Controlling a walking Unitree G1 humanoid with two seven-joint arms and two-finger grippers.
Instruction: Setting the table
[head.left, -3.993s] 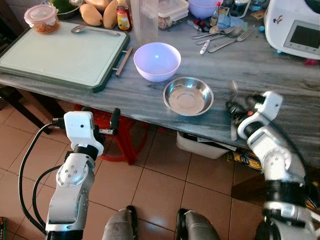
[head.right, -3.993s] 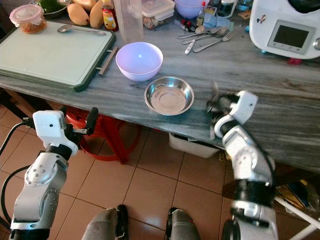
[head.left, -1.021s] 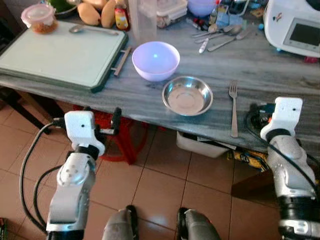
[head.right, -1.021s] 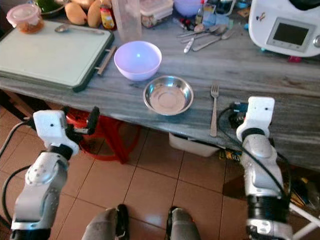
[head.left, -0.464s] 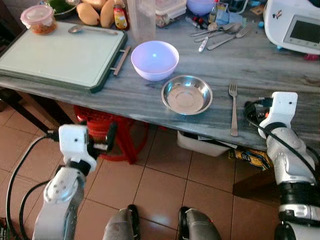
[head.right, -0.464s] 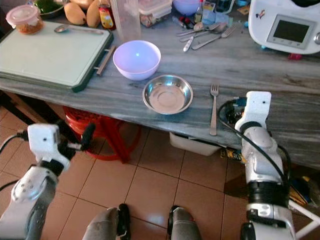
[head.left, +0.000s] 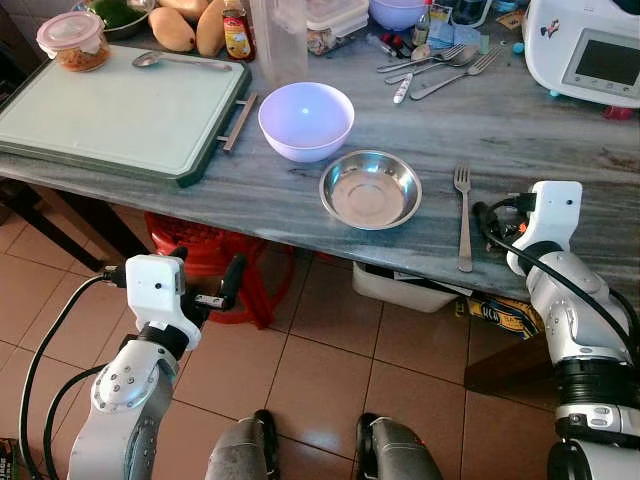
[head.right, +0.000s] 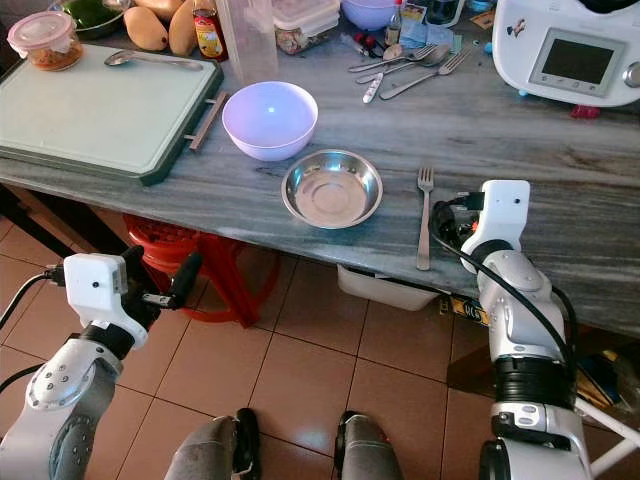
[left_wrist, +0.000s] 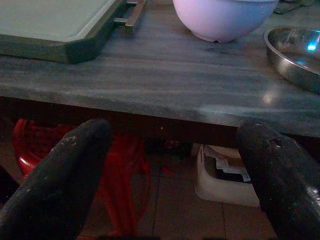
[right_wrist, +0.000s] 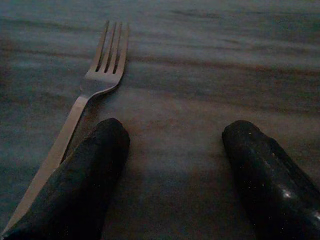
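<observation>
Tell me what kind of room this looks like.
Probably a home kitchen or dining area: a grey marble-look table holds a cutting board, a steel bowl, loose cutlery and a white cooking appliance, above a tiled floor.

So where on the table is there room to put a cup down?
The bare grey stretch right of the fork, in front of the white machine, has room. So does the green tray. The back edge is crowded with spoons, bottles and boxes.
</observation>
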